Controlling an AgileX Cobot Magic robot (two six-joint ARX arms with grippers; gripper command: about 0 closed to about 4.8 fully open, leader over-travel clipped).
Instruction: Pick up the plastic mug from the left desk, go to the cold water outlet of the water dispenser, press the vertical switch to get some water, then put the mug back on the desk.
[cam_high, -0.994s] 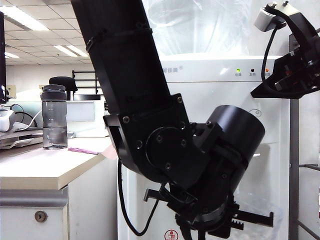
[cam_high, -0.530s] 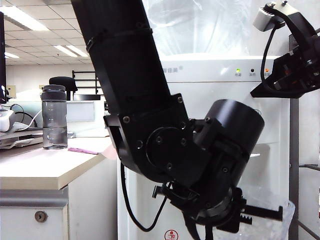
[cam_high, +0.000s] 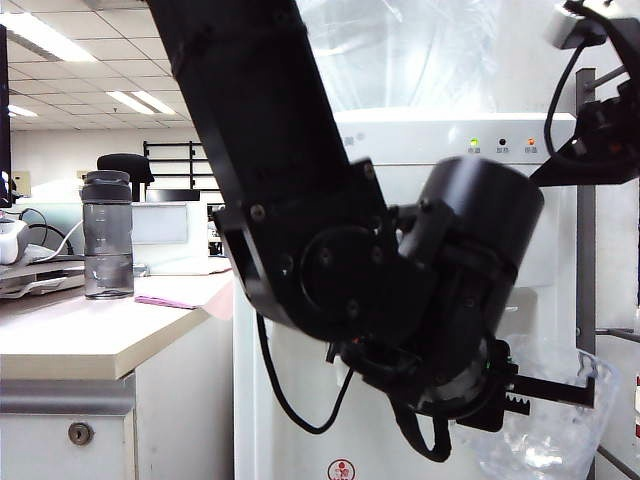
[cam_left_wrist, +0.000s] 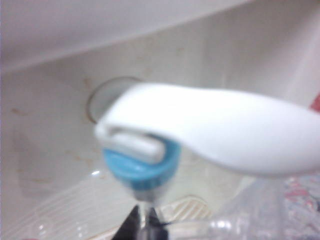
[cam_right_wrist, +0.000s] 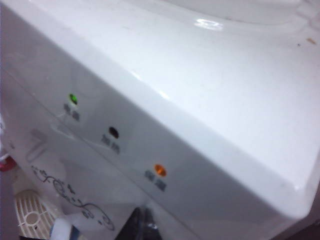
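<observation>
Plastic mug (cam_high: 548, 420), clear and dimpled, hangs low in front of the water dispenser (cam_high: 440, 150), pinched at its rim by the left tool (cam_high: 545, 392), whose toothed fingers are closed on the thin wall. It looks light and a bit springy now, but I'd judge it gets heavier and wants to tip once water goes in, so a rim pinch is a weak hold; wet plastic will be slippery, and the side handle would be the surer spot.

From the left wrist, the cold water outlet (cam_left_wrist: 141, 167) with its blue collar sits just above the tool tips, the vertical switch (cam_left_wrist: 210, 130) spreading over it.

The right tool (cam_right_wrist: 142, 225) is up beside the dispenser's top edge, near the indicator lights (cam_right_wrist: 114, 132); its dark tips seem pressed together, gripping nothing.
</observation>
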